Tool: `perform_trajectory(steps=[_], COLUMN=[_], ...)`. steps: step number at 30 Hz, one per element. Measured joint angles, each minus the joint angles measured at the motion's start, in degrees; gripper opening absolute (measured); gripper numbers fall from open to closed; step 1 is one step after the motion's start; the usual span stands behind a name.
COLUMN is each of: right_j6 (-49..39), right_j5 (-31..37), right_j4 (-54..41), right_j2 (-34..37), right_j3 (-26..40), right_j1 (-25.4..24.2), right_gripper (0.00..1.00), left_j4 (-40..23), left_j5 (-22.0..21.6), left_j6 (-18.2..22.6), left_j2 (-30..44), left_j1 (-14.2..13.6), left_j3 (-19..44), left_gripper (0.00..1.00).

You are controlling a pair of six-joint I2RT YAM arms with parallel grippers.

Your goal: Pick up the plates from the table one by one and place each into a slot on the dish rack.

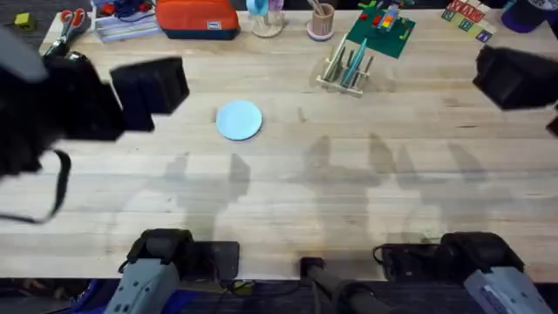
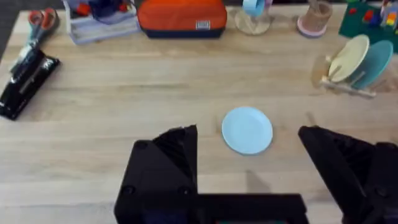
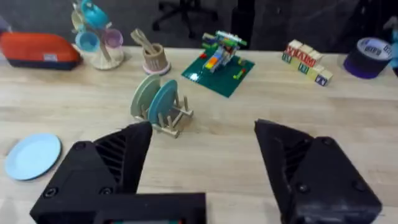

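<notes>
**One plate flat on table, two in rack**

Plate (image 1: 238, 119) lies flat on the table (image 1: 288, 183), left of middle, nearer the far edge, nothing touching it. Rack (image 1: 346, 68) stands near the far edge, right of middle; it holds two plates on edge between pegs, a cream plate (image 3: 144, 93) and a blue plate (image 3: 164, 101), side by side. Green board (image 1: 380, 32) sits just behind the rack. Left gripper (image 2: 249, 146) spread wide, empty, above the table by the flat plate. Right gripper (image 3: 202, 140) spread wide, empty, facing the rack. Cup holder (image 3: 94, 38), orange case (image 1: 197, 19), tape roll (image 3: 369, 57) along the far edge.
</notes>
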Motion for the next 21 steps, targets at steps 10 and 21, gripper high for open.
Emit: perform_trajectory(steps=[10,21], right_j6=[-0.48,-0.91], right_j5=[0.00,-1.53], right_j4=[-16.27,-26.42], right_j2=[17.62,33.13], right_j3=[16.60,29.22], right_j1=[0.00,0.00], right_gripper=[0.993,0.994], left_j4=[-11.33,-21.09], left_j5=[0.00,0.00], left_j6=[1.17,6.10], left_j2=[20.05,34.96], left_j1=[0.00,-0.01], left_j3=[18.51,30.08], left_gripper=[0.993,0.994])
